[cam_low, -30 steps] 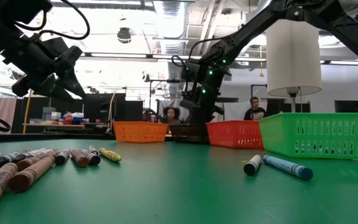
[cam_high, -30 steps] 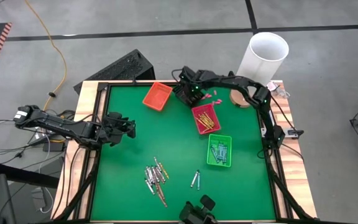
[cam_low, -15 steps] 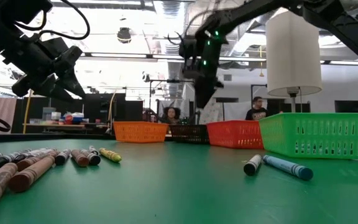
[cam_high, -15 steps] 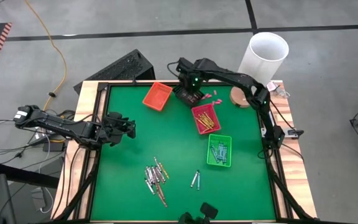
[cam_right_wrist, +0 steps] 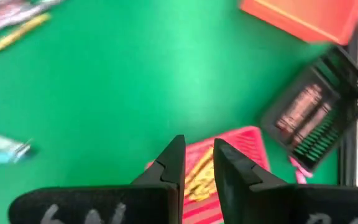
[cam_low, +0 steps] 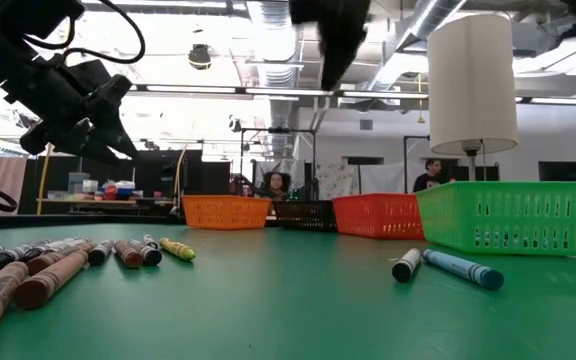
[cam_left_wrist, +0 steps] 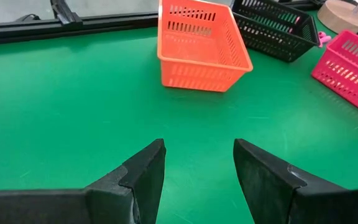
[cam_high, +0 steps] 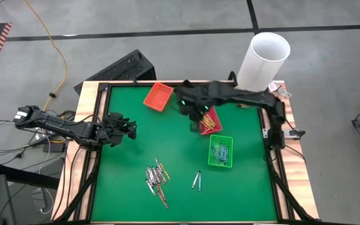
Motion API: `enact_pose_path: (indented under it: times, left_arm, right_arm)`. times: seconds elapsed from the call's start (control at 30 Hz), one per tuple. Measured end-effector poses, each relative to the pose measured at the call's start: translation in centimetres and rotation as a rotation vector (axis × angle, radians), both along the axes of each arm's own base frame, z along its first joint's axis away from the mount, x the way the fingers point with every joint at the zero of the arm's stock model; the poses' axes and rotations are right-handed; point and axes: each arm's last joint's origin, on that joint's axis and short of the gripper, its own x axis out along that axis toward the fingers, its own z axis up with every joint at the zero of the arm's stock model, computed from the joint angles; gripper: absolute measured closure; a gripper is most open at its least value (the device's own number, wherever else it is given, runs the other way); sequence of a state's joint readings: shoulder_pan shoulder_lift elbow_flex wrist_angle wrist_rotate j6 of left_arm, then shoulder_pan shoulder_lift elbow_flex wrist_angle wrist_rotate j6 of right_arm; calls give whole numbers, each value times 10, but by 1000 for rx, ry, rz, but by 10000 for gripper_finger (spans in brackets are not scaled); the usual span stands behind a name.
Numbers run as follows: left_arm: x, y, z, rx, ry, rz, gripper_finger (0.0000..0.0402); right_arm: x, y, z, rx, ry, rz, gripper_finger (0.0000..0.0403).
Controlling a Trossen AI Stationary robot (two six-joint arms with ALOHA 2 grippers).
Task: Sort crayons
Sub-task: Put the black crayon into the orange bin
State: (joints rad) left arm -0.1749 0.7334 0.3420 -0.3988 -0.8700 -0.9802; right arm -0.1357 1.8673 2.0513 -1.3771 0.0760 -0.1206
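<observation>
The right pincer, which 1 second ago was lowered at the black tray near the far edge of the table, has been lifted and swung toward the middle and now hangs above the near end of the red tray. Its fingers are seen in the right wrist view with only a narrow gap between them, and nothing is held there. Brown-red crayons are visible inside the black tray, so a drop-off there is judged complete and a new fetch is probably beginning.

The left pincer has stayed put over the left part of the table, its fingers spread wide and empty, facing the orange tray.

The unsorted crayons lie in a loose heap on the green surface toward the near edge, with 2 light blue ones just apart to the right. Yellow-orange sticks are seen in the red tray, and others in the green tray. Much of the heap is left, so the sorting is judged only partly done.
</observation>
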Motion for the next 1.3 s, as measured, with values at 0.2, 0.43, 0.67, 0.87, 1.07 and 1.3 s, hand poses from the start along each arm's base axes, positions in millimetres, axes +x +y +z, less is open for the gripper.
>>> enact_pose_path:
  times: [0.2,0.43,0.67,0.87,1.07,1.3]
  left_arm:
    - [0,0,0,0,-1,1,221]
    - [0,0,0,5,-3,7,221]
    - [0,0,1,-1,-17,11,221]
    - [0,0,1,-1,-15,11,221]
    - [0,0,1,4,-8,7,221]
    - [-1,0,0,7,7,6,221]
  right_arm:
    - [-24,68,4,8,-2,234,325]
    - [-35,128,-41,6,17,431,325]
    - [-37,164,-95,-44,51,660,325]
    - [-32,170,-129,-115,45,847,325]
    - [-18,170,-143,-126,-27,853,325]
    - [-9,179,-165,-123,-9,954,325]
